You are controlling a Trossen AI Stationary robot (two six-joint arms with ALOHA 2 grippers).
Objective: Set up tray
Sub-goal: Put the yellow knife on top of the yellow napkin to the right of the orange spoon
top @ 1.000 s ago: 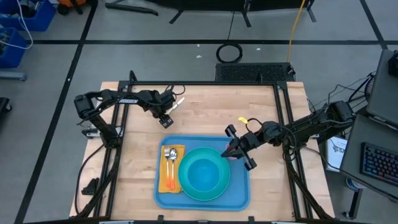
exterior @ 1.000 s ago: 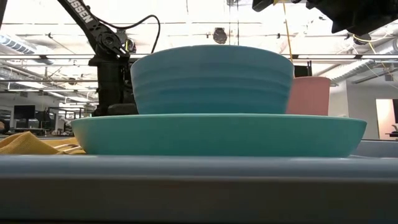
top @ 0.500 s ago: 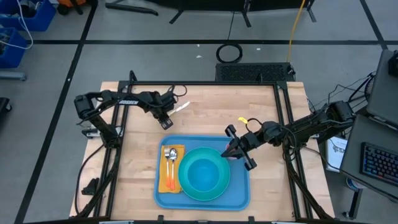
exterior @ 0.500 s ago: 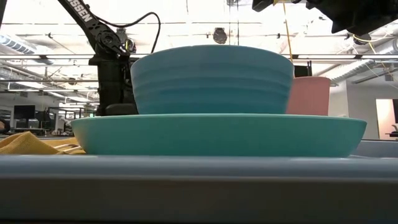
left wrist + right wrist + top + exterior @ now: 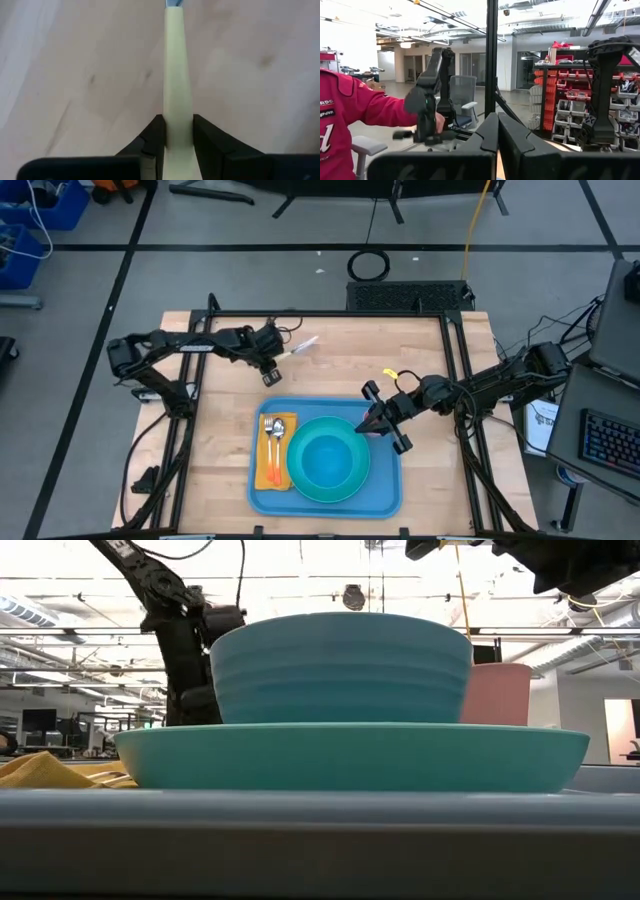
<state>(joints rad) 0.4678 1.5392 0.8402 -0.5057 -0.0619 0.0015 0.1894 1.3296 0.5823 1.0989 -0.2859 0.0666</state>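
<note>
The blue tray (image 5: pixel 387 489) lies at the table's near middle. It carries a turquoise plate (image 5: pixel 300 486) with a blue bowl (image 5: pixel 327 459) on it, a yellow napkin (image 5: pixel 268 471) with a fork and spoon, and a pink cup (image 5: pixel 497 694) at its far right corner. My left gripper (image 5: pixel 272 358), beyond the tray's far left corner, is shut on a cream-handled piece of cutlery (image 5: pixel 301 345). My right gripper (image 5: pixel 375 423) hangs shut above the cup with nothing in it. My left gripper pinches the cutlery's cream handle (image 5: pixel 178 107) between its two fingers (image 5: pixel 156 131), which lie along the handle. They come steeply from above. The metal end (image 5: pixel 174 2) sticks out past the fingertips. In the high view the piece points toward the table's far right, lifted off the wood.
Bare wood lies left and right of the tray and along the far edge. A black frame (image 5: pixel 330 313) rims the table. In the right wrist view a person in a red top (image 5: pixel 350 115) sits beyond the table, with shelving behind.
My left gripper has risen from the table with the cutlery and turned a little. The piece, which lay on the wood beside the gripper, is now lifted clear with its free end swung toward the far right. My right arm has kept still.
</note>
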